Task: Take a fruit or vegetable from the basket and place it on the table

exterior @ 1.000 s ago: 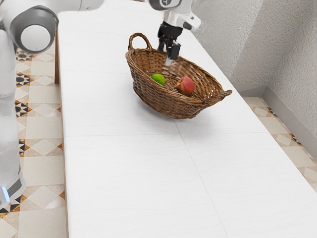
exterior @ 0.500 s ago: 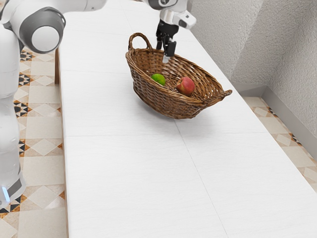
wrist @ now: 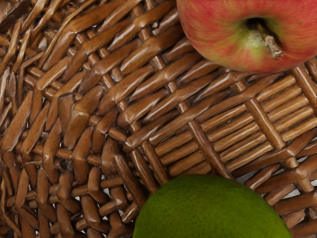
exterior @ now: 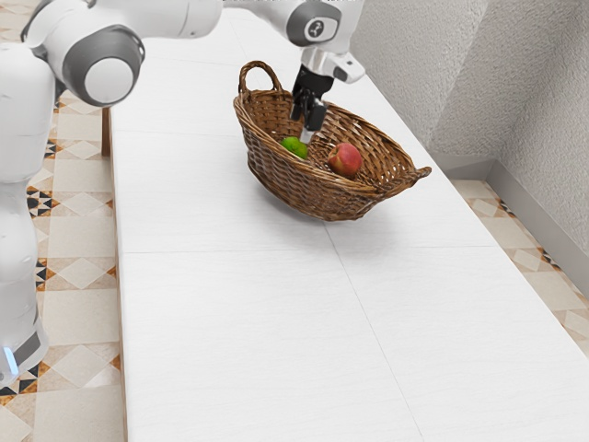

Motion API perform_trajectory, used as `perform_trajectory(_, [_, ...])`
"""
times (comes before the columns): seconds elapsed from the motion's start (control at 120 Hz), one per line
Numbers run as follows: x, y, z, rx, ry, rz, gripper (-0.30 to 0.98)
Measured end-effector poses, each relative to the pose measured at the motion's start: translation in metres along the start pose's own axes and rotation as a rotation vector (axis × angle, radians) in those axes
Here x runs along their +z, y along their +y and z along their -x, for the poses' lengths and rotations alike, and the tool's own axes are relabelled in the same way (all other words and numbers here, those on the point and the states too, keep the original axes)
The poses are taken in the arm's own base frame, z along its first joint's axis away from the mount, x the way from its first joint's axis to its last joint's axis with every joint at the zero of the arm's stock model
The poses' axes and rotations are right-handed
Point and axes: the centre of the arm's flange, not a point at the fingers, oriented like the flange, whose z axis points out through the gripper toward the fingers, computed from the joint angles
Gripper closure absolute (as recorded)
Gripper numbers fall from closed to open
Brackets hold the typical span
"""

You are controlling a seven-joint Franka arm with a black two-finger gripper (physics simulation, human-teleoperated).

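Your arm (exterior: 175,17) reads glossy white, with rounded links and a grey collar (exterior: 77,66) around a flat white disc (exterior: 109,81). Note your wrist's round grey badge (exterior: 319,29) with a small mark, above a black gripper (exterior: 305,127) with a pale tip. Your base (exterior: 20,322): white, dark grey band, slim blue-lit strip (exterior: 11,360).

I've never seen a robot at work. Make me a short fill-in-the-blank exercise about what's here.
The basket holds ____ fruits.
The lime is coloured ____.
Of the two fruits, the gripper is farther from the ____, which shows its stem in the wrist view.
The tabletop is coloured ____.

Missing words: two; green; apple; white.
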Motion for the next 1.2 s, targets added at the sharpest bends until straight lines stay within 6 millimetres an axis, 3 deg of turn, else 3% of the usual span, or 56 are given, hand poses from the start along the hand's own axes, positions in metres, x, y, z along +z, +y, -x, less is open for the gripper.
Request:
perform_trajectory(0.283, [0.004,0.005,-0.001,0.025,-0.003,0.015,0.00])
perform_trajectory(0.483, [-0.002,0.007,0.009,0.031,0.001,0.018,0.00])
perform_trajectory(1.2, [0.030,0.009,0.007,0.047,-0.024,0.041,0.00])
